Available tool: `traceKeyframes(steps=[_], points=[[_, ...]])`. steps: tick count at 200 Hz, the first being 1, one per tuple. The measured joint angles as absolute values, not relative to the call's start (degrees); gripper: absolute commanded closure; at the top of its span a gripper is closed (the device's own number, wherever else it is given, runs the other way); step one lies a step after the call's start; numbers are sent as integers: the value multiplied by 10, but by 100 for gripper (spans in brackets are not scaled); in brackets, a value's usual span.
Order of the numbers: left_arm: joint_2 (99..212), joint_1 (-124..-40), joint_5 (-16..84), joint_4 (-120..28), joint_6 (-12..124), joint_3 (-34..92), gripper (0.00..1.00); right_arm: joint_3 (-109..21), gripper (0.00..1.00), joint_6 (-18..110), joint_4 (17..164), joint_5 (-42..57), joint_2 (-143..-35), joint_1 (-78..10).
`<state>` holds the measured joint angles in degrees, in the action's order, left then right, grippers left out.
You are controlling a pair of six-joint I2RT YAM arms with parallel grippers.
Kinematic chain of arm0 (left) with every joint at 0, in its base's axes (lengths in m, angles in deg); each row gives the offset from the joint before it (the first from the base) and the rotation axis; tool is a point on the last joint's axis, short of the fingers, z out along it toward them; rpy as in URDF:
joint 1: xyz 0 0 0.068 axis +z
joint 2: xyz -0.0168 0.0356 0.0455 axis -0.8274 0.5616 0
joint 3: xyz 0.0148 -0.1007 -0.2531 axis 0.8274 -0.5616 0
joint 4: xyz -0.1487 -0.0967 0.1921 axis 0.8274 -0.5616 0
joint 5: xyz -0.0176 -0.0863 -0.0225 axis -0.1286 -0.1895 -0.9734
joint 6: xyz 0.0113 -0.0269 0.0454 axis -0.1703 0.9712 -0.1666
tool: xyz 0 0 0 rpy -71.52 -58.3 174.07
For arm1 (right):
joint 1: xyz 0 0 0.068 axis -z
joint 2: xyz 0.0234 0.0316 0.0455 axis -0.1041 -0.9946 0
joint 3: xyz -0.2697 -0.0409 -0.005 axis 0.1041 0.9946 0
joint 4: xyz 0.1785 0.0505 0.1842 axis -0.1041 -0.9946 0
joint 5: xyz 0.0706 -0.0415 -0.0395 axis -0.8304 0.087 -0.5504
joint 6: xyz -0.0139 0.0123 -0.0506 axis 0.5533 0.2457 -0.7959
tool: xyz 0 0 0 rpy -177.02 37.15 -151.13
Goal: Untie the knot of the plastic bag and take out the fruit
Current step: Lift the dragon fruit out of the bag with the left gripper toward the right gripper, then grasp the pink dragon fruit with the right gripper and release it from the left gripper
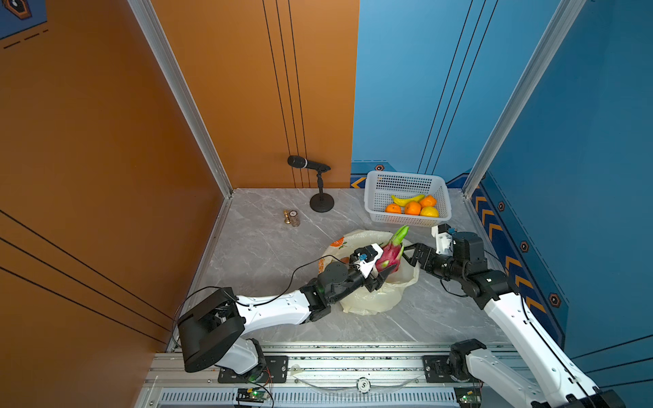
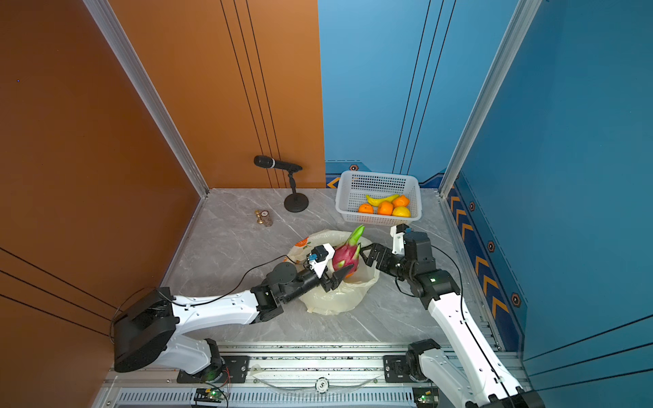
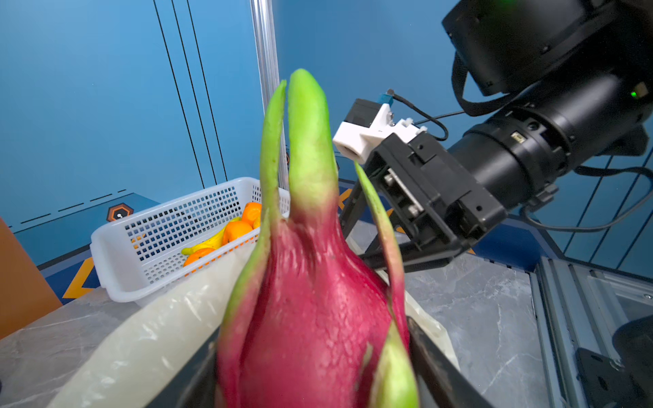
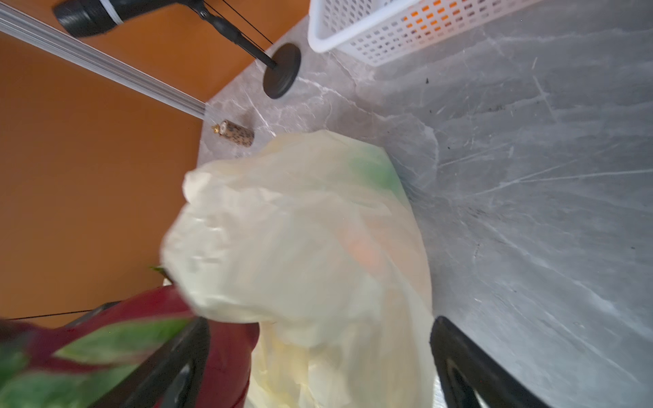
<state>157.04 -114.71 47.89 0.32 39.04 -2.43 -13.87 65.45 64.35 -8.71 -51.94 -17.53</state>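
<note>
Grey marble tabletop [image 1: 282, 254], walled in orange and blue, is carrying a job that is looking well past halfway. No knot is showing anywhere: the plastic bag [image 1: 371, 300] is lying slumped near the table's middle with its mouth gaping, so the untying is reading as done. At about one o'clock from the bag, the white perforated basket [image 1: 371, 197] is already holding three oranges [image 1: 412, 208], a lemon [image 1: 429, 212] and a banana [image 1: 406, 199]. The dragon fruit [image 1: 390, 254] is hanging just above the bag's mouth, green tips pointing toward twelve o'clock, with the left gripper [image 1: 386, 271] pinching its deep-pink belly from seven o'clock; the left wrist view is showing a dark finger [image 3: 434, 367] pressing each flank. The right gripper [image 1: 408, 256] is moving just beside the fruit at three o'clock, jaws spread wide and gripping nothing. What is remaining, by my reading, is getting this fruit clear and emptying the rest: the right wrist view is showing an orange blur [image 4: 357, 250] and a green patch [image 4: 378, 169] through the thin, pale-yellow, crinkled film.
</note>
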Motion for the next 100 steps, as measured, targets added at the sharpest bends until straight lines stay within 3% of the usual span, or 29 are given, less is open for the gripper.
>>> traceKeyframes(steps=[57,100], points=[[1584,-1143,475,21,396,-24,48,-154,4,698,693,-128,-453,-151],[1584,-1142,465,24,396,-23,49,-154,4,715,725,-193,-465,-178]])
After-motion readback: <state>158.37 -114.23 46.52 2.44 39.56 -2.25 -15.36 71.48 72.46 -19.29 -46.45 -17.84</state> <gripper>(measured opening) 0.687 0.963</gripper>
